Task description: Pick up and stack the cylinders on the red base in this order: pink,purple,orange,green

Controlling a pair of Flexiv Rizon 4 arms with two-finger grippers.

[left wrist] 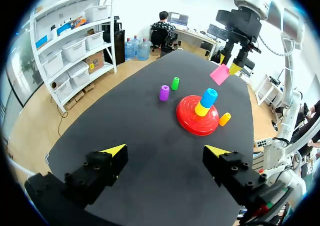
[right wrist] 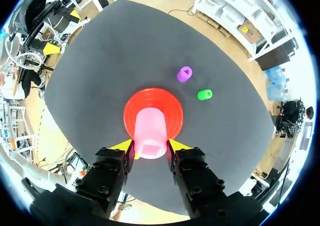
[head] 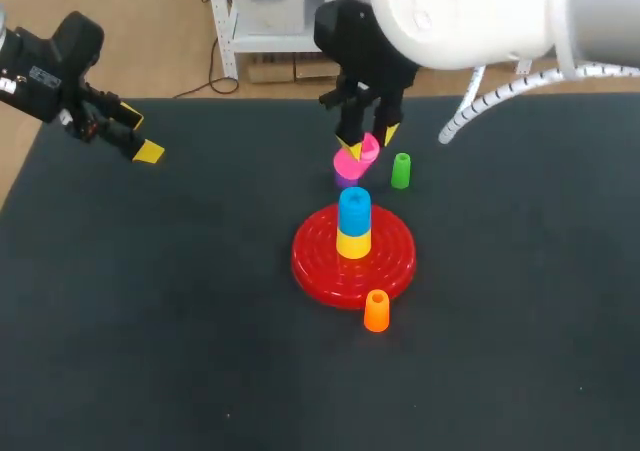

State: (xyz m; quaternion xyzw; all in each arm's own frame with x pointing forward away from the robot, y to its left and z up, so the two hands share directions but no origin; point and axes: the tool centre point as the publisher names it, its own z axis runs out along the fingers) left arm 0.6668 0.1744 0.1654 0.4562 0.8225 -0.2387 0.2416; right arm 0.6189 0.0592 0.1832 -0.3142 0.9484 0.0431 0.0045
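Clearly, the right gripper (right wrist: 150, 146) clamped the pink cylinder (right wrist: 150, 132) aloft, the red base (right wrist: 172, 105) ahead of it. It likely needed centring over the blue cylinder (head: 354, 204) topping the base, then lowering upright before release. The left gripper (left wrist: 165, 151) hung spread, far off.
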